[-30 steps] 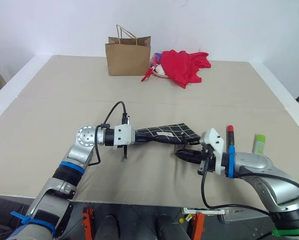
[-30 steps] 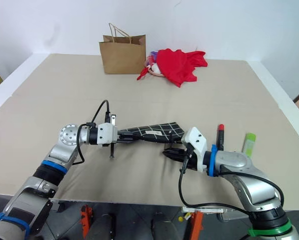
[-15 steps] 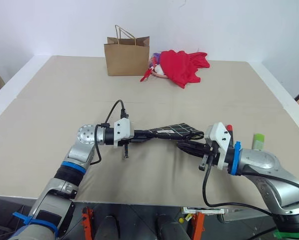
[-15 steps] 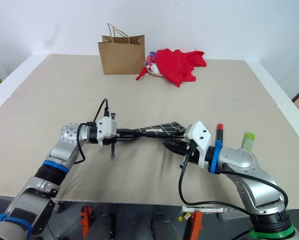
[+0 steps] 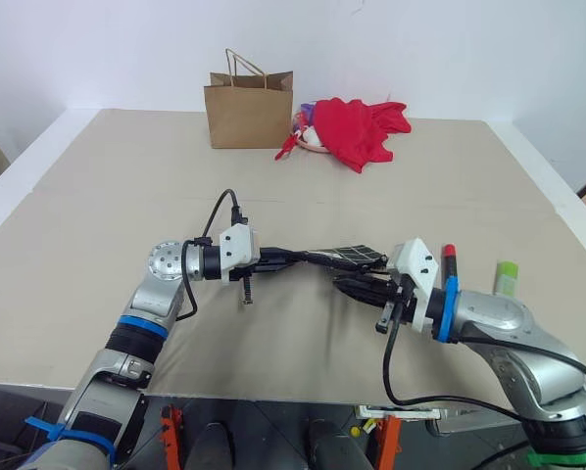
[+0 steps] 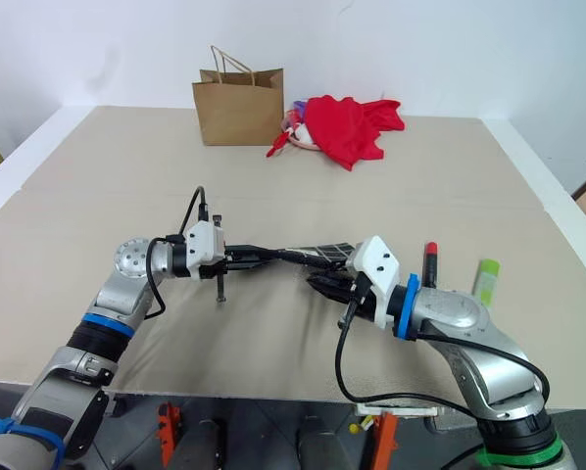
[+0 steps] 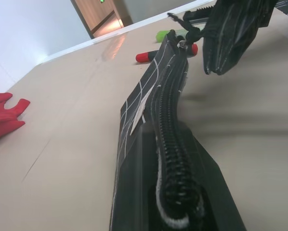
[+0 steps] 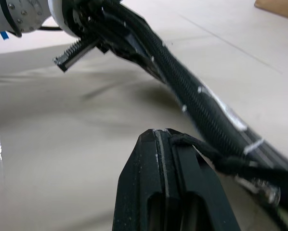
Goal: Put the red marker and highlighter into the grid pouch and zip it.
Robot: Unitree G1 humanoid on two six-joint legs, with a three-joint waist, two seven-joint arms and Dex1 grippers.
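Currently, by label:
Left gripper [image 5: 278,258]: reaching level toward the robot's right from a bent elbow; jaws clamped on the near end of the grid pouch [image 5: 344,257], seen edge-on along the zipper in the left wrist view.
Right gripper [image 5: 352,286]: forearm angled in from the right, pointing toward the left and slightly down; jaws pressed together on the zipper pull cord at the pouch's far end.
Grid pouch: strung between both grippers, lifted off the surface [image 5: 97,215], zipper edge up.
Red marker [image 5: 449,254]: lying on the surface just beyond the right wrist.
Highlighter [image 5: 508,277]: lying on the surface near the marker, further right, apart from it.
Brown paper bag [image 5: 251,109]: upright at the far edge.
Red cloth heap [image 5: 360,128]: just beside the bag.
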